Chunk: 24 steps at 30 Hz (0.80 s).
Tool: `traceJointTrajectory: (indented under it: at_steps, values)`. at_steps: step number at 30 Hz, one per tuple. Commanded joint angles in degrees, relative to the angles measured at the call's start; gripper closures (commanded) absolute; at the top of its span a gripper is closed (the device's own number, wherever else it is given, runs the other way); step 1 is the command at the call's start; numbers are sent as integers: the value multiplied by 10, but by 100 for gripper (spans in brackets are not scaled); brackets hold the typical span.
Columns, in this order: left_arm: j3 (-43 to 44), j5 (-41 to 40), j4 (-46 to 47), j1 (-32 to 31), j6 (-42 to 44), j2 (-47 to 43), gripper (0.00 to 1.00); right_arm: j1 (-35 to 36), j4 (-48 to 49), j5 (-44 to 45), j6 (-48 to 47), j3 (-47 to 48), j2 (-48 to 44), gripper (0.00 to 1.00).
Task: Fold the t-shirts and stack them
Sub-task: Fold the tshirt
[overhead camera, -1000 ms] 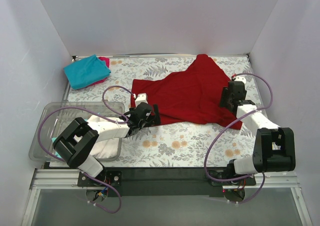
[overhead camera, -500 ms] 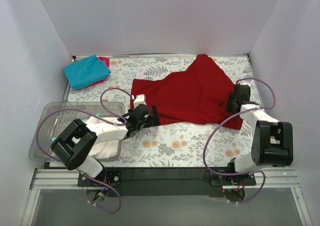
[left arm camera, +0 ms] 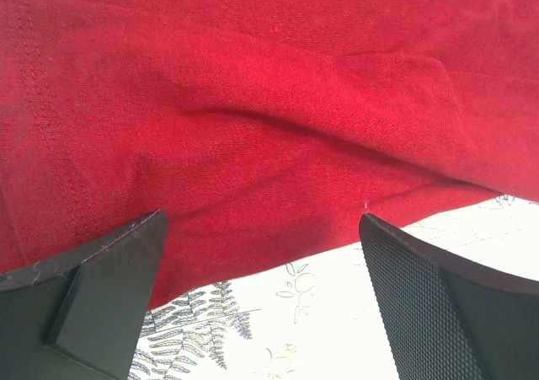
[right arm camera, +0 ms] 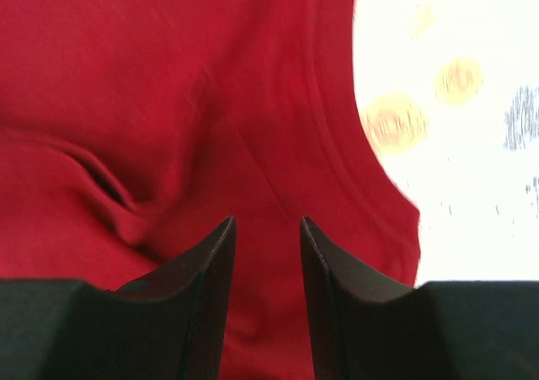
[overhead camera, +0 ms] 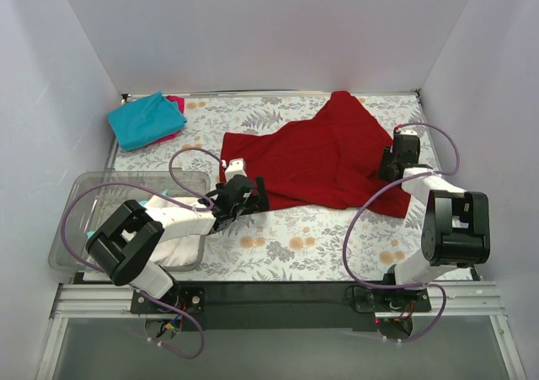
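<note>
T-shirts are seen in three places, and little of the task looks done. At the far left corner of the counter [overhead camera: 303, 237] a teal t-shirt [overhead camera: 145, 119] lies folded on a magenta-pink t-shirt [overhead camera: 175, 104], so a stack of two is judged to be begun. In the clear bin [overhead camera: 101, 196] at the near left a white t-shirt [overhead camera: 181, 249] is left bunched, apparently not yet folded. The left hand [left arm camera: 261, 228] is held wide open just over the near hem of the dark red t-shirt [overhead camera: 324, 157], with nothing gripped. That shirt is spread, rumpled and unfolded, across the middle and right of the counter. At its right edge the right hand [right arm camera: 267, 224] is set low over the cloth, its jaws drawn close with a narrow gap; whether cloth is pinched cannot be told. Folding of the red and white shirts, and their stacking, is judged to remain.
</note>
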Motion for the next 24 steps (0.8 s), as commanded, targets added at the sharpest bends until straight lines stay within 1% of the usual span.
traceJointTrajectory:
  at_steps: [1,7,11,14,18,19,22,24]
  values:
    - [-9,-1,-44,2,-2,20,9,0,52,-34,-10,48,27,68]
    - [-7,-2,-48,2,-2,23,9,0,62,-68,-9,95,92,68]
    - [-6,2,-49,2,-2,24,9,0,75,-96,-9,111,112,67]
    - [-3,4,-49,2,-2,30,9,0,75,-103,-9,121,123,63]
    - [2,9,-52,2,-2,36,9,0,75,-104,-9,126,130,54]
    - [2,9,-51,2,-2,37,9,0,74,-103,-12,129,134,53]
    - [0,8,-51,2,-2,37,9,0,74,-106,-13,138,144,54]
    - [1,8,-53,2,-2,36,9,0,71,-115,-13,148,150,57]
